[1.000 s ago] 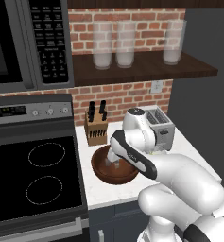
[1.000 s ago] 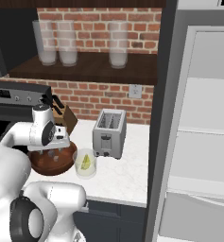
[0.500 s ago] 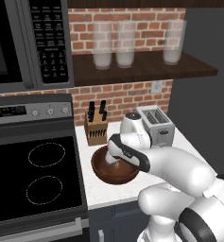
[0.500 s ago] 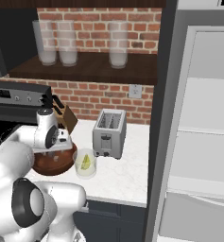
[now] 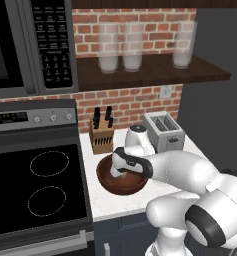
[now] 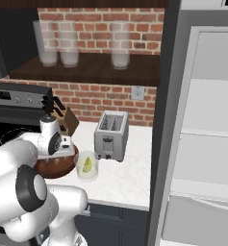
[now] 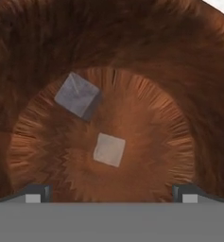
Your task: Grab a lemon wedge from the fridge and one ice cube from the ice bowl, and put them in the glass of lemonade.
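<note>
The gripper point(image 7: 108, 193) hangs inside the ice bowl point(image 7: 189, 85), its two dark fingertips point(image 7: 35, 193) standing wide apart at the bottom of the hand view with nothing between them. Two ice cubes lie on the bowl's wooden floor: the paler ice cube point(image 7: 109, 149) sits near the middle, roughly midway between the fingertips and a little beyond them, while a second, greyer ice cube point(image 7: 78, 96) lies farther off toward the upper left, tilted on an edge and apart from the first. In the left base view the arm bends down from the lower right so that the hand dips into the ice bowl point(image 5: 121, 186), which rests on the white worktop point(image 5: 110, 204) just in front of the knife block point(image 5: 101, 135) and beside the black stove point(image 5: 35, 187). The toaster point(image 5: 163, 131) stands behind and to the right of the bowl. In the right base view the glass of lemonade point(image 6: 87, 166) stands just beside the ice bowl point(image 6: 57, 166), in front of the toaster point(image 6: 111, 135), and the lemon wedge point(image 6: 87, 165) shows as a yellow-green sliver inside the glass. The fridge point(image 6: 202, 144) stands open at the right, its pale shelves showing. Three tall frosted glasses point(image 6: 69, 44) stand on the dark shelf point(image 6: 91, 71) above the worktop.
</note>
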